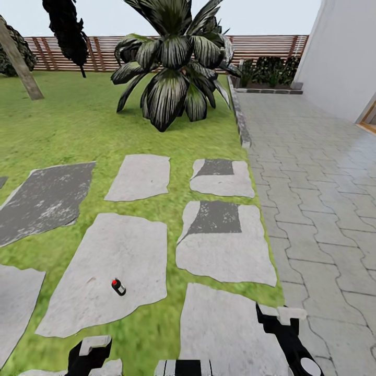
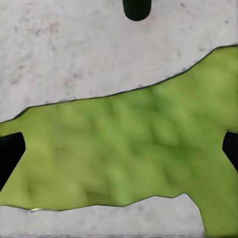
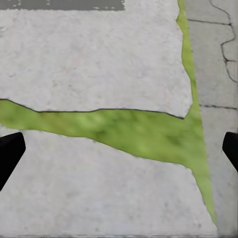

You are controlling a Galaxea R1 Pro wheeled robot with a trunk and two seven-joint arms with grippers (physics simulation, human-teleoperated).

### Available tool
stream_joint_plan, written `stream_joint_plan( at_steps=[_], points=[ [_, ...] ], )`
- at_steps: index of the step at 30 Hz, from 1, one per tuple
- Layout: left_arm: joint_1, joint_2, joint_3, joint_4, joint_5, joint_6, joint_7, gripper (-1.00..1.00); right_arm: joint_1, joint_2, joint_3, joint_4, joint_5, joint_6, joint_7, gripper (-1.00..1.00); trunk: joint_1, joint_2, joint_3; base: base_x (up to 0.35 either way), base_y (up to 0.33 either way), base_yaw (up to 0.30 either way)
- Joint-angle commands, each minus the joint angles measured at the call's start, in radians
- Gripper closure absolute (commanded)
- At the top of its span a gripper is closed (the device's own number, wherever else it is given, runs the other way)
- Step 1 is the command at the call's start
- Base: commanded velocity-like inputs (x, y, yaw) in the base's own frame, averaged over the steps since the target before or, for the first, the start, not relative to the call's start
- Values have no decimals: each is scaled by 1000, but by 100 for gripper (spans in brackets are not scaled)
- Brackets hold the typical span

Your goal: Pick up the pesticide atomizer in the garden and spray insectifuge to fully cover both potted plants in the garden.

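Head view first: we look down over a green lawn (image 1: 78,120) set with pale grey stepping stones, with a grey paved patio (image 1: 324,177) running along the right side and a brown slatted fence (image 1: 99,52) closing off the far end. The pesticide atomizer (image 1: 118,286) lies tilted on one large stepping stone (image 1: 104,266) to the left of centre, its red top pointing up and to the left, well apart from both our arms. A big dark palm-like plant (image 1: 175,62) stands on the grass further back, and low bushes (image 1: 269,70) sit in a bed by the white wall (image 1: 339,52).

Our left gripper (image 1: 94,352) sits at the bottom edge, just below the stone that carries the bottle. In the left wrist view its fingers (image 2: 10,153) show as dark tips at either side, spread wide with nothing between them, above a strip of grass between two stones; the dark base of the atomizer (image 2: 136,9) peeks in at the edge on the far stone.

Our right gripper (image 1: 277,318) hovers at the lower right, over the stone next to the patio edge. In the right wrist view its fingers (image 3: 10,153) are likewise set wide apart and hold nothing, above a grass seam between stones.
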Motion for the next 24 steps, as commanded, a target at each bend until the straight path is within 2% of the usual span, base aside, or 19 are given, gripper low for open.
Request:
stream_joint_plan(
  at_steps=[1, 10, 15, 24],
  points=[
    [-1, 0, 3, 1, -1, -6, 0, -100, 0, 0, 0, 0, 0, -3, 0, -100, 0, -1, -6, 0, 0, 0],
    [-1, 0, 4, 1, 0, -41, 0, -100, 0, 0, 0, 0, 0, -3, 0, -100, 0, -1, -20, 7, 0, 0],
    [-1, 0, 5, 1, 1, -41, 0, -100, 0, 0, 0, -2, 0, -3, 0, -100, 0, -1, -22, 235, 0, 0],
    [-1, 0, 5, 1, 1, -41, 0, -100, 0, 1, 1, -4, 0, -3, 0, -100, 0, -1, -22, 108, 0, 0]
  ],
)
